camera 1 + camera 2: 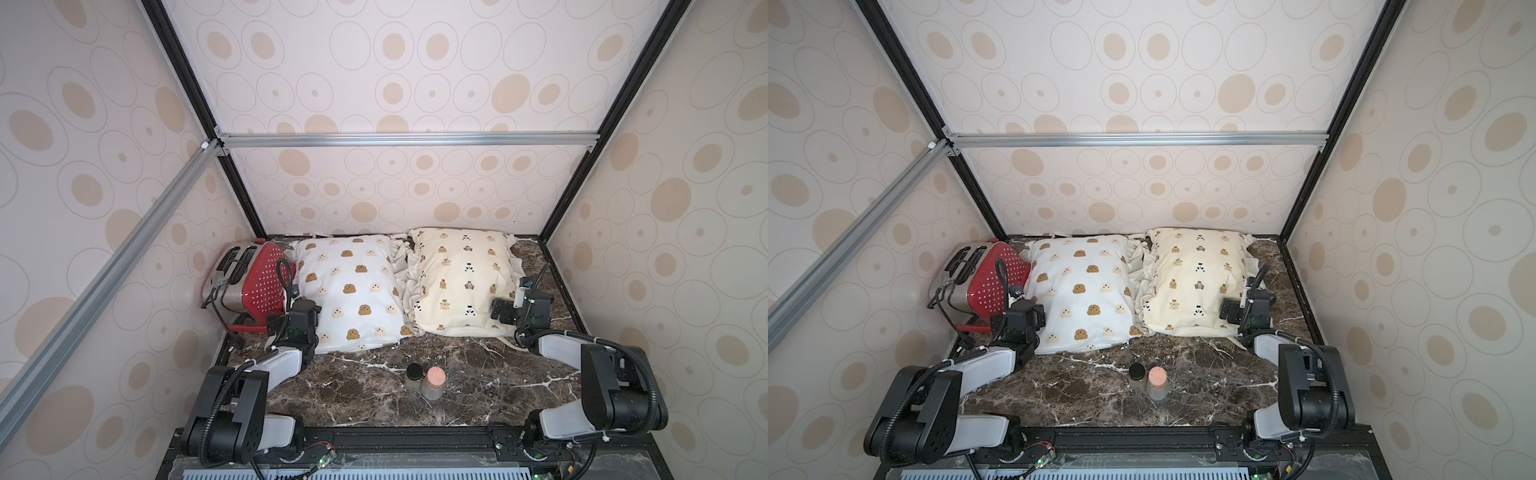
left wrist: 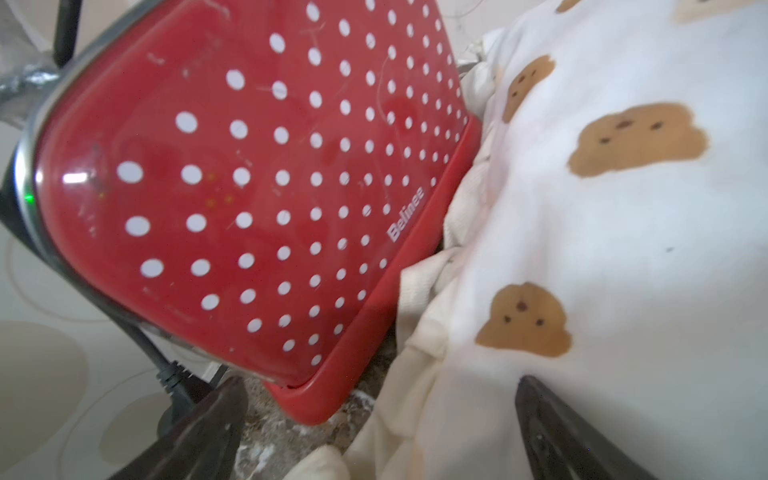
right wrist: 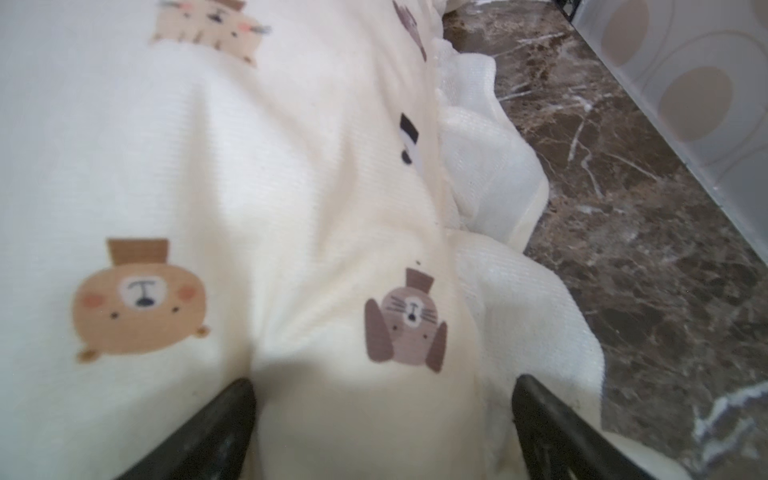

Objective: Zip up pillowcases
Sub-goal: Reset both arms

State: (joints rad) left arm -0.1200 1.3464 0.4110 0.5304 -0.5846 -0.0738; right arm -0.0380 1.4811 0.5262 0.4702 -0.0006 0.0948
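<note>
Pillowcases are under both my claws, and both claws are spread wide, pinching nothing. My left claw (image 2: 380, 384) straddles the ruffled side edge of the white bear-face pillow (image 1: 353, 291), with one finger over its cloth and the other down by the red dotted toaster (image 2: 249, 187) and its black cord (image 2: 178, 382). My right claw (image 3: 382, 382) sits on the cream-yellow pillow (image 1: 461, 278) near its ruffle, where the cloth puckers beside one finger. I can find no zipper or pull in any view, so I judge the main risk is closing on ruffle or slack cloth, which would drag a soft pillow instead of running a zip. On the left I could also bump the toaster or snag the cord, since the toaster touches that pillow's ruffle. Both pillows lie plump and side by side at the back of the marble table (image 1: 478, 374), ruffles meeting between them.
</note>
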